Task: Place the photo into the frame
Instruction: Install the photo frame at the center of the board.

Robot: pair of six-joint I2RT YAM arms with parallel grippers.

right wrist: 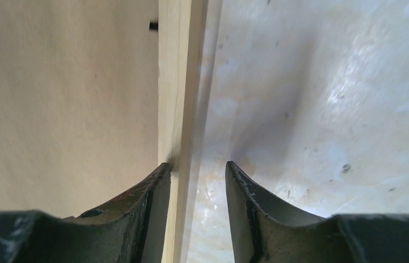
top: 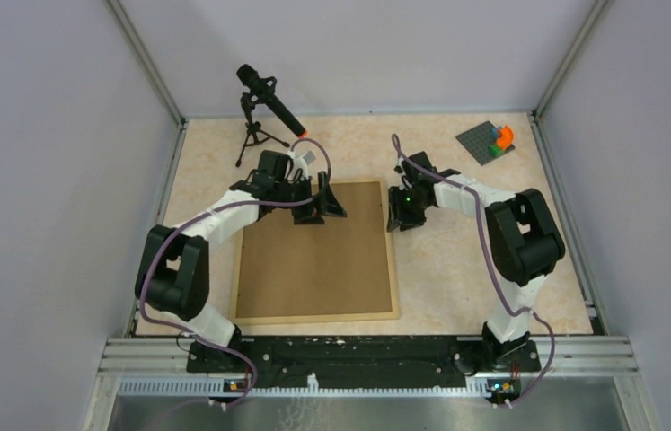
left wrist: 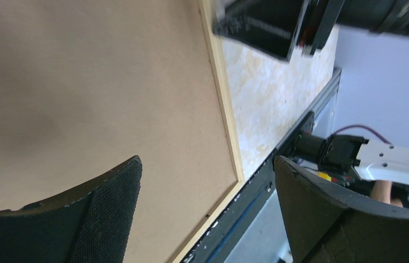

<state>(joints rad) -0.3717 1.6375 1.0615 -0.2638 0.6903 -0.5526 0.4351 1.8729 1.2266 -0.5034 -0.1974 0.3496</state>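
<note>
The frame (top: 393, 269) of thin light wood lies flat on the table with a plain brown backing board (top: 313, 260) filling it. The photo is out of view. My left gripper (top: 321, 208) hangs open over the board's far edge; in the left wrist view its jaws (left wrist: 207, 160) stand wide apart above the board (left wrist: 81, 82) and the frame's strip (left wrist: 225, 115). My right gripper (top: 401, 220) is at the frame's right side near the far corner. In the right wrist view it (right wrist: 197, 164) is open astride the wooden strip (right wrist: 180, 82), with a gap on the table side.
A black telescope on a small tripod (top: 264, 103) stands at the back left. A grey baseplate with coloured bricks (top: 490, 141) lies at the back right. Grey walls close in the beige table (top: 457, 269) on three sides.
</note>
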